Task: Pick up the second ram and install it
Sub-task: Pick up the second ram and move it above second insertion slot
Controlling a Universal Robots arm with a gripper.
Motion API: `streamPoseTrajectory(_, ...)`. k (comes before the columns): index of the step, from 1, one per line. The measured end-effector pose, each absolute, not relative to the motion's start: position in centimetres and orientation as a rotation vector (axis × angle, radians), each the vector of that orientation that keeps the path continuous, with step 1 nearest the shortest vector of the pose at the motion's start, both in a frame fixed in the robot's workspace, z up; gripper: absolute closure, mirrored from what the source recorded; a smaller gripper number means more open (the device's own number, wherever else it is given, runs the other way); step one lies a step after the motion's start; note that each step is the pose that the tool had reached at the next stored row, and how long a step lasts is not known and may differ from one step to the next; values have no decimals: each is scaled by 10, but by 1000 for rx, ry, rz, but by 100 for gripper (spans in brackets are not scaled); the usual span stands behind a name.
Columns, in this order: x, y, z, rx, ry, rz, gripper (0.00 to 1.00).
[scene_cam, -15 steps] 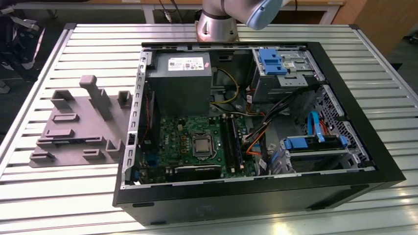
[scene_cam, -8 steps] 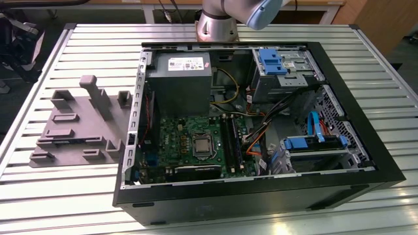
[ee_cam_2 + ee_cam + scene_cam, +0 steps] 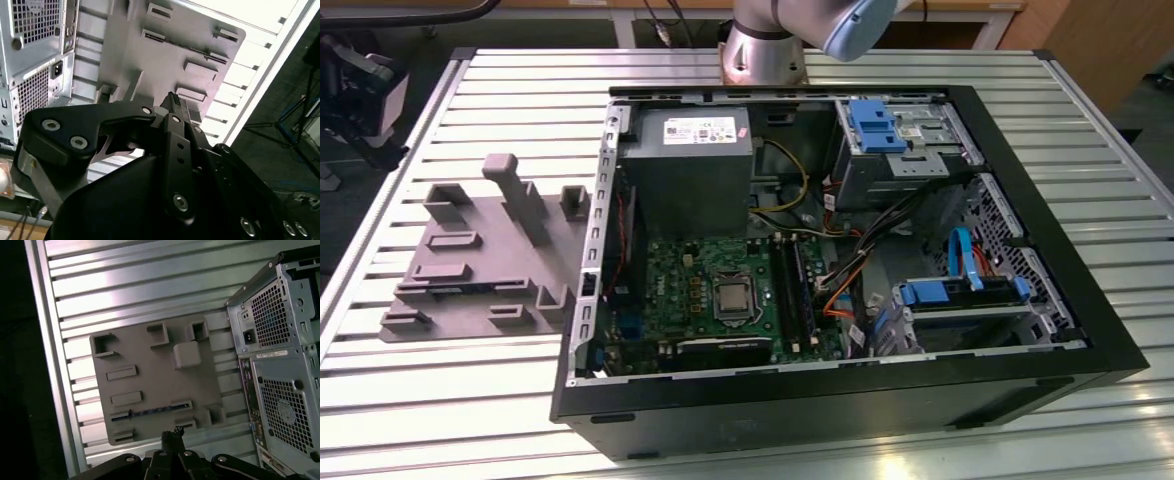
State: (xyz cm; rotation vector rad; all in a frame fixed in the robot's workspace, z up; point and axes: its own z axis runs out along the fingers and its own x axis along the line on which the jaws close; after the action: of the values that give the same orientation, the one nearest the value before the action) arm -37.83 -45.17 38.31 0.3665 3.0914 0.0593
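Gripper (image 3: pixel 172 434) of a single robot arm hangs over the grey holder plate (image 3: pixel 150 355), its fingertips drawn together and carrying nothing, as seen in the first wrist view. The second ram (image 3: pixel 150 412), a thin dark blue stick, stands on edge in a narrow slot of that plate, near the fingertips and not yet lifted. The slot holds it upright, which would seem to leave its top edge free for a pinch from above. In the exterior view the plate lies flat on the slatted metal table (image 3: pixel 454 420), just beside the open computer case (image 3: pixel 854 400) on the exterior view's left, keeping parts close to the job. The case lies on its side with the panel off, so the green motherboard (image 3: pixel 694 285) faces up and its long black memory sockets (image 3: pixel 790 290) can be reached from above. Whether one of those sockets is already filled cannot be told. By this reckoning the work stands at the pickup, the arm near the stick but apart from it.
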Motion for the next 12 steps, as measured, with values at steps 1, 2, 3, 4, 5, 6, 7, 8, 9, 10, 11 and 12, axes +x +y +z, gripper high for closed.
streamPoseTrajectory(1,-378,-452,383,395,3088,59,89)
streamPoseTrajectory(2,-378,-452,383,422,3084,58,89)
streamPoseTrajectory(3,-378,-452,383,449,3080,58,89)
streamPoseTrajectory(4,-378,-452,382,477,3075,58,89)
streamPoseTrajectory(5,-378,-452,382,499,3071,57,89)
streamPoseTrajectory(6,-378,-452,382,520,3068,57,89)
streamPoseTrajectory(7,-378,-452,382,533,3065,57,89)
streamPoseTrajectory(8,-379,-452,382,539,3064,57,89)
streamPoseTrajectory(9,-379,-452,382,540,3064,57,89)
streamPoseTrajectory(10,-379,-452,382,540,3064,57,89)
streamPoseTrajectory(11,-379,-452,382,541,3064,57,89)
streamPoseTrajectory(12,-379,-452,382,541,3064,57,89)
